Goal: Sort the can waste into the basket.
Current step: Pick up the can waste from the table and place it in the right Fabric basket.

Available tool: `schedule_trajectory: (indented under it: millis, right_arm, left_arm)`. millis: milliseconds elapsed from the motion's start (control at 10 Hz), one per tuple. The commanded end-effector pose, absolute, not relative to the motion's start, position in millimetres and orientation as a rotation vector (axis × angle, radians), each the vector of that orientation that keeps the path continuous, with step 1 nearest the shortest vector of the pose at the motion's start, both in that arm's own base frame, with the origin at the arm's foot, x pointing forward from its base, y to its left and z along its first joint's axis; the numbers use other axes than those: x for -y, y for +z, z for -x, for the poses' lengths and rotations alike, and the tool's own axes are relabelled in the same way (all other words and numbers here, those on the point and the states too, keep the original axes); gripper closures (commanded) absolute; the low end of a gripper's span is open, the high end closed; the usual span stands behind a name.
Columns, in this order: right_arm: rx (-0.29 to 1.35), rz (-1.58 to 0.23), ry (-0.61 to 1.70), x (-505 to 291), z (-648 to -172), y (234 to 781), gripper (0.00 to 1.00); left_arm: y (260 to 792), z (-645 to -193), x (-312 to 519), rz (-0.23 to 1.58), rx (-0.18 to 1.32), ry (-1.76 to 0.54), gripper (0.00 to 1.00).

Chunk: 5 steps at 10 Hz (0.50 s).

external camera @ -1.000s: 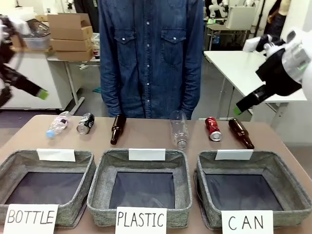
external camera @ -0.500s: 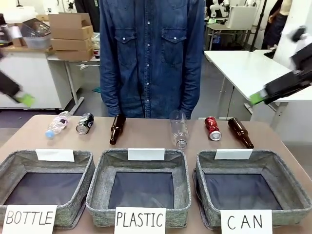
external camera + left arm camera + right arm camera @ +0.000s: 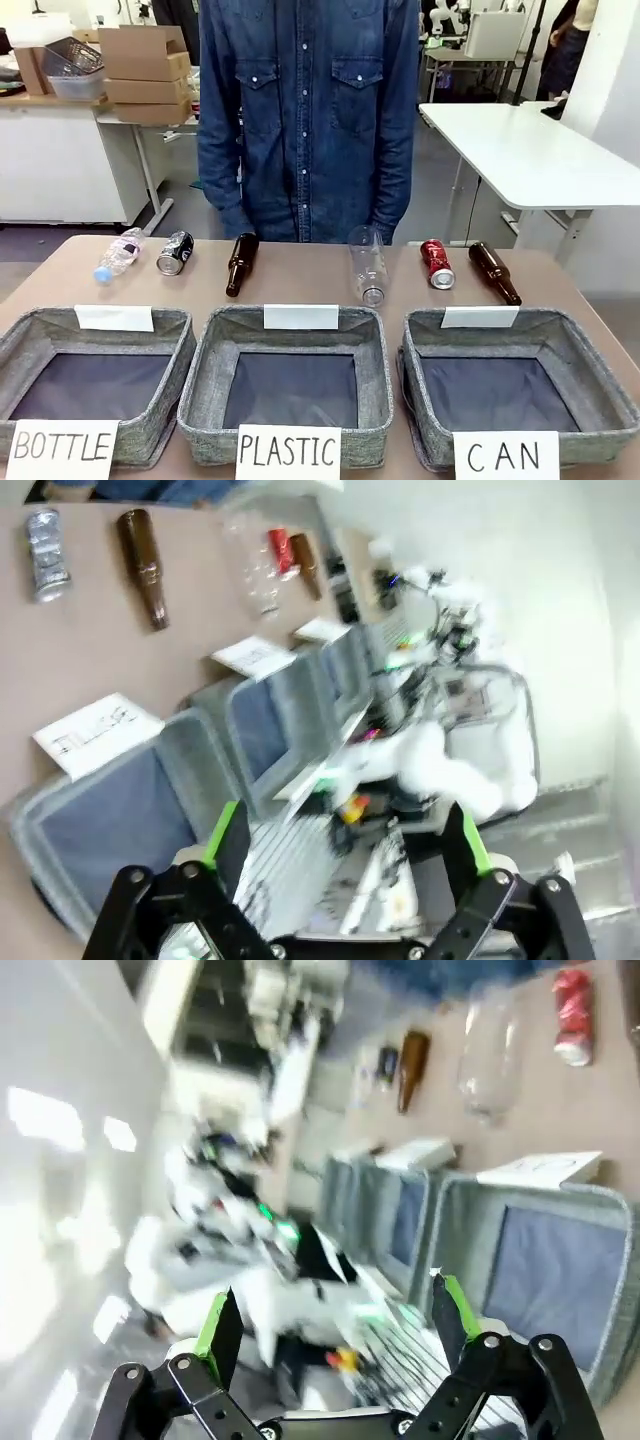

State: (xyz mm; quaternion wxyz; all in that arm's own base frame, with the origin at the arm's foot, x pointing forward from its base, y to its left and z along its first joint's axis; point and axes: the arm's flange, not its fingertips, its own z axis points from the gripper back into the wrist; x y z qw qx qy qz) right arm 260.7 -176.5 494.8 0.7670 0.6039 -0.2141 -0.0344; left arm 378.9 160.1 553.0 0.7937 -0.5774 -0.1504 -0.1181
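The black can [image 3: 175, 252] lies on its side at the far left of the table, between a small clear bottle and a brown bottle. The red can [image 3: 436, 264] lies at the far right, just behind the grey basket [image 3: 592, 372] fronted by the "CAN" card [image 3: 506, 456]. That basket holds nothing. My left gripper [image 3: 345, 845] hangs open and high off the table's left, looking down at the black can [image 3: 45, 540] and red can [image 3: 280, 550]. My right gripper [image 3: 335, 1325] is open too, high off the table's right.
Two more grey baskets, marked "BOTTLE" [image 3: 20, 345] and "PLASTIC" [image 3: 200, 370], line the near edge. Two brown bottles [image 3: 240, 263] [image 3: 494, 272], a large clear bottle [image 3: 367, 265] and a small one [image 3: 119, 253] lie in the far row. A person in denim [image 3: 305, 120] stands behind.
Both arms have swung outward and left the front view, the left one to the left, the right one to the right. The cans and bottles have not moved.
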Motion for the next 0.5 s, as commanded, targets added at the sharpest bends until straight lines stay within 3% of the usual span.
schedule_trajectory:
  millis: [0,400]
  right_arm:
    - [0.448,-1.248,0.070,163.4,-258.1,504.5,0.00]
    - [0.448,-1.248,0.070,163.4,-258.1,504.5,0.00]
  left_arm:
    - [559.8,-364.7,-159.0,1.136,0.303,-0.372,0.00]
    - [559.8,-364.7,-159.0,1.136,0.303,-0.372,0.00]
